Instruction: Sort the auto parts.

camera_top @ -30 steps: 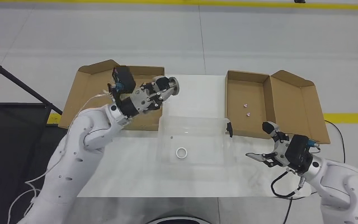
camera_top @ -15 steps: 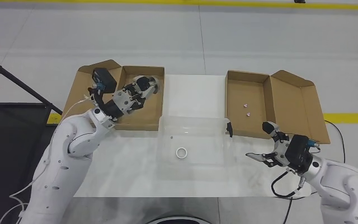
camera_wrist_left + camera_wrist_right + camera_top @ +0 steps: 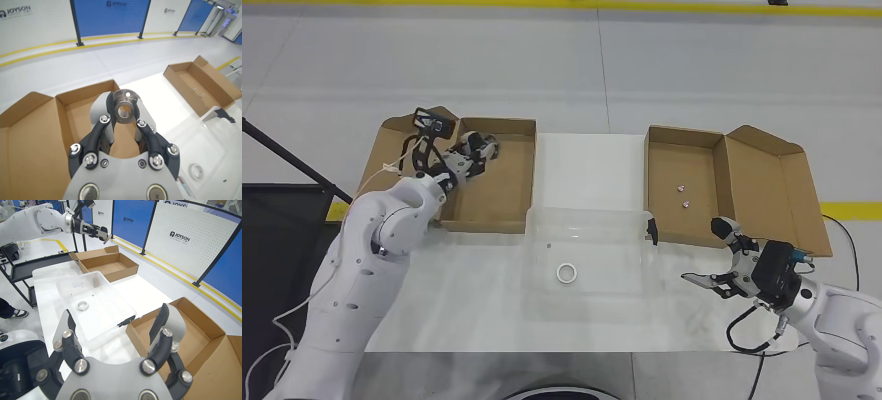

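Note:
My left gripper [image 3: 123, 111] is shut on a steel flanged bushing [image 3: 124, 108], held in the air over the left cardboard box [image 3: 504, 195]; from above the gripper [image 3: 482, 150] hangs over that box's far left part. In the clear plastic bin [image 3: 542, 235] at the table's middle lies a white ring [image 3: 567, 272], also the ring [image 3: 82, 305]. My right gripper [image 3: 115, 323] stands open and empty near the table's front right, beside the right cardboard box [image 3: 667, 225], which holds two small metal parts [image 3: 683, 195].
Both cardboard boxes have their lids folded outward, the left flap [image 3: 392, 170] and the right flap [image 3: 772, 190]. A black cart [image 3: 24, 268] stands off the table's left end. Bare white tabletop [image 3: 587, 165] lies between the boxes.
My left arm has swung left with the bushing, from above the gap between bin and left box to over the left box's far side. The right arm stayed still.

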Robot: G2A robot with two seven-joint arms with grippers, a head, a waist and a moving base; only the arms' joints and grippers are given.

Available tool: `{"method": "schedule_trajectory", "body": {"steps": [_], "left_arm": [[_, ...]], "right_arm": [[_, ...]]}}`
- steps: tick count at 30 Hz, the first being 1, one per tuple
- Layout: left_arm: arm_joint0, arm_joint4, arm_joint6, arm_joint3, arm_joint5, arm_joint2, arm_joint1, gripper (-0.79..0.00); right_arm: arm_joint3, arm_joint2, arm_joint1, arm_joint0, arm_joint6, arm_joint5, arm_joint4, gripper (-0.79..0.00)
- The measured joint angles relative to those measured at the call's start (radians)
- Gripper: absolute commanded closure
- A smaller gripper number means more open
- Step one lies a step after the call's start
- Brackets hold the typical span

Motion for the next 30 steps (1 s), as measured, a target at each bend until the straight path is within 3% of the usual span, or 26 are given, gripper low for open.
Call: {"method": "schedule_trajectory", "body": {"steps": [11,17,30], "left_arm": [[-0.177,0.035,-0.246,0.249,0.081,0.113,-0.022,0.0],[-0.259,0.07,-0.225,0.386,0.137,0.176,-0.044,0.0],[-0.421,0.056,-0.26,0.623,0.109,0.317,-0.105,0.0]], "right_arm": [[0.0,0.0,0.0,0.0,0.0,0.0,0.0,-0.785],[0.0,0.0,0.0,0.0,0.0,0.0,0.0,-0.785],[0.0,0.0,0.0,0.0,0.0,0.0,0.0,-0.785]]}}
